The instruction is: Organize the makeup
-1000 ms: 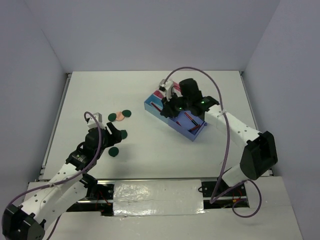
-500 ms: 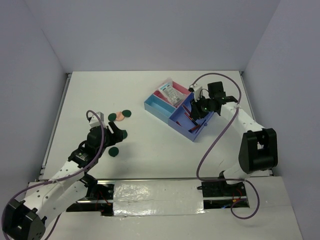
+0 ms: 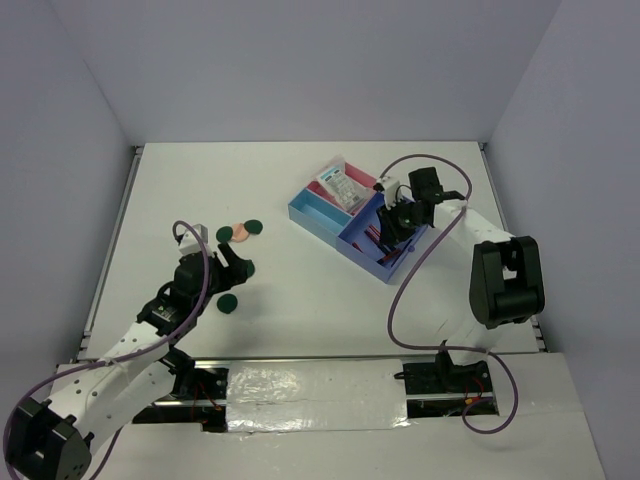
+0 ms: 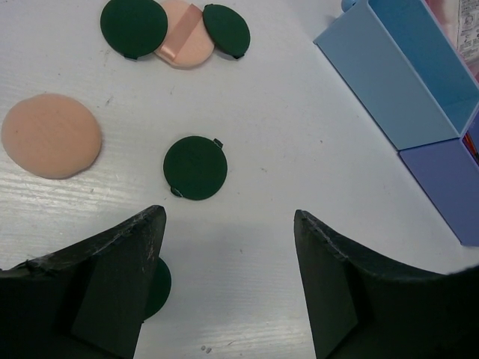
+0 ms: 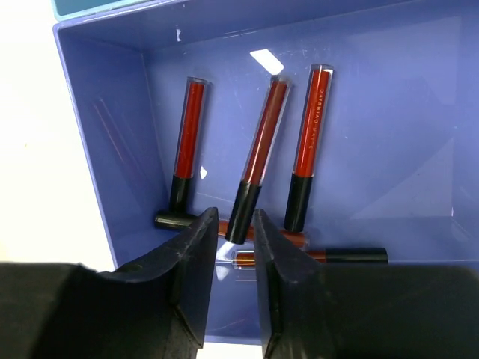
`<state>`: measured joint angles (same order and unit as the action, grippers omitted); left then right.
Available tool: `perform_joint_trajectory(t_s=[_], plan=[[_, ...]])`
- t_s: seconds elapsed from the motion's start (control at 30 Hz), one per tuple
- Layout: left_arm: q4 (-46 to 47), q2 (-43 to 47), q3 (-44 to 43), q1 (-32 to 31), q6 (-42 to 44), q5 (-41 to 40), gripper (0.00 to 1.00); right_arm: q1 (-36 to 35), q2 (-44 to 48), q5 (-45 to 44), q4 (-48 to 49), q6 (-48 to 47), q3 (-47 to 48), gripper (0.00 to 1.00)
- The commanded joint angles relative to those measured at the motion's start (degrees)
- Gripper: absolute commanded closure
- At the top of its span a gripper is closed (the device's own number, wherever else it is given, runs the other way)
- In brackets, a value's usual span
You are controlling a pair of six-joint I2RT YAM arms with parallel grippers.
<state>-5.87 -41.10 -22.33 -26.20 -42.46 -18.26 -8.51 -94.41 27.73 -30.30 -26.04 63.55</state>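
Several red-and-black sticks (image 5: 262,142) lie in the tray's purple compartment (image 5: 112,134). My right gripper (image 5: 233,215) hangs just above them, jaws almost together; one stick's black end shows in the narrow gap, nothing held. It is over the tray's right end in the top view (image 3: 392,222). The white packets (image 3: 340,185) lie in the pink compartment. My left gripper (image 4: 228,217) is open and empty, low over the table. A dark green disc (image 4: 195,167) lies just ahead of it, and another (image 4: 159,288) peeks from under its left finger. A peach disc (image 4: 51,135) lies to the left.
The blue tray (image 3: 320,215) sits at an angle in the middle right of the table; its light-blue compartment (image 4: 389,82) holds nothing. Two more green discs (image 4: 134,26) and a banded peach one (image 4: 183,43) cluster beyond the left gripper (image 3: 232,262).
My right gripper has left the light-blue compartment, where it held a red stick, and has swung right over the purple compartment. The left arm has barely moved.
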Motion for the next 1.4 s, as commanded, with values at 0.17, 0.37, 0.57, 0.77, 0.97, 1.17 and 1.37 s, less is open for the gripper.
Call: perform_joint_trajectory(t_s=[0.17, 0.37, 0.57, 0.77, 0.97, 1.17, 1.37], plan=[[3.4, -0.6, -0.3, 0.6, -0.8, 0.7, 0.18, 1.3, 2.3, 1.8, -0.1, -0.6, 1.8, 0.01], [3.2, -1.1, -1.1, 0.8, -0.1, 1.2, 0.26, 2.6, 5.2, 3.7, -1.6, -1.3, 4.3, 0.00], [2.4, -1.1, -2.0, 1.3, 1.1, 2.1, 0.66, 2.9, 11.4, 5.0, 0.2, -2.2, 5.5, 0.00], [1.6, -2.4, -3.9, 4.1, 2.9, 5.3, 0.80, 4.5, 12.9, 11.5, 4.3, 3.1, 8.4, 0.00], [0.9, -8.5, -6.8, 10.5, 4.7, 12.8, 0.55, 5.5, 9.1, 25.3, -6.3, -2.3, 11.6, 0.01], [-1.6, -17.5, -12.2, 15.6, 6.1, 17.5, 0.34, 5.7, 16.8, 24.4, 4.9, 2.6, 2.9, 0.13], [-4.9, -28.7, -20.6, 17.1, 7.9, 17.7, 0.37, 5.5, 17.5, 23.9, 8.5, 8.0, -0.6, 0.45]])
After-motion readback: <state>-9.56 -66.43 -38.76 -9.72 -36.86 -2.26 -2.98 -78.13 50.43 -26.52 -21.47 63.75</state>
